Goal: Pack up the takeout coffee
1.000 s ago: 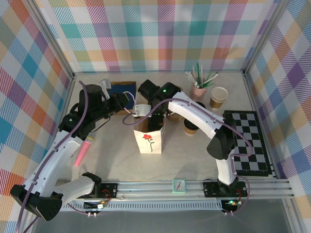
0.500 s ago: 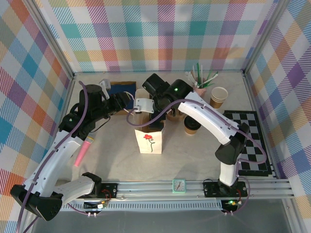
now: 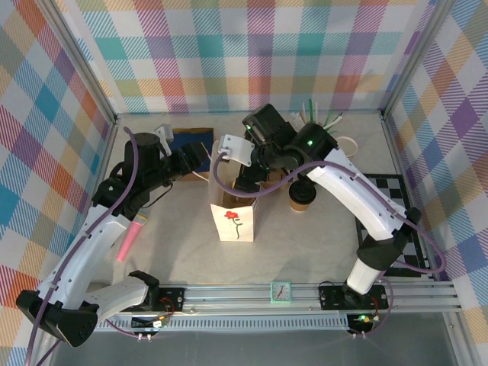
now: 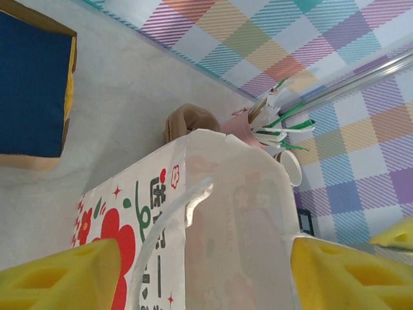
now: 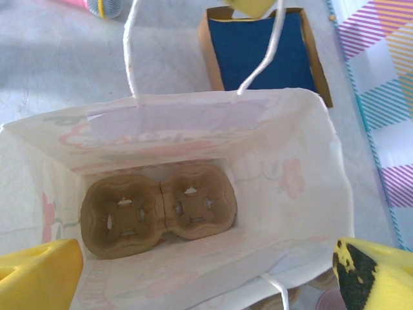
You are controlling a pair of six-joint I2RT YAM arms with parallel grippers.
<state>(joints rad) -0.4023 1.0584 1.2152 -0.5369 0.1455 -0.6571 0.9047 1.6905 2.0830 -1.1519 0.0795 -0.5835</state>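
Observation:
The takeout coffee (image 3: 302,197), a brown cup with a black lid, stands on the table just right of the white flowered paper bag (image 3: 235,217). My right gripper (image 3: 245,181) hovers over the bag's open mouth, open and holding nothing (image 5: 206,274). Looking down into the bag (image 5: 303,194), I see a brown cardboard cup tray (image 5: 158,210) lying on its bottom. My left gripper (image 3: 200,158) is at the bag's back left. It is open, with its yellow fingers (image 4: 58,274) wide on either side of the bag's top edge (image 4: 232,213) and white handle (image 4: 164,216).
A blue box (image 3: 191,141) lies at the back left. A pink cup of straws (image 3: 314,126) and a lidless paper cup (image 4: 292,168) stand at the back right. A checkerboard (image 3: 396,221) lies at right, a pink tube (image 3: 128,238) at left, a small teal clock (image 3: 281,290) on the front rail.
My right gripper has drawn up from the bag's mouth. My left gripper's jaws have spread apart beside the bag's handle.

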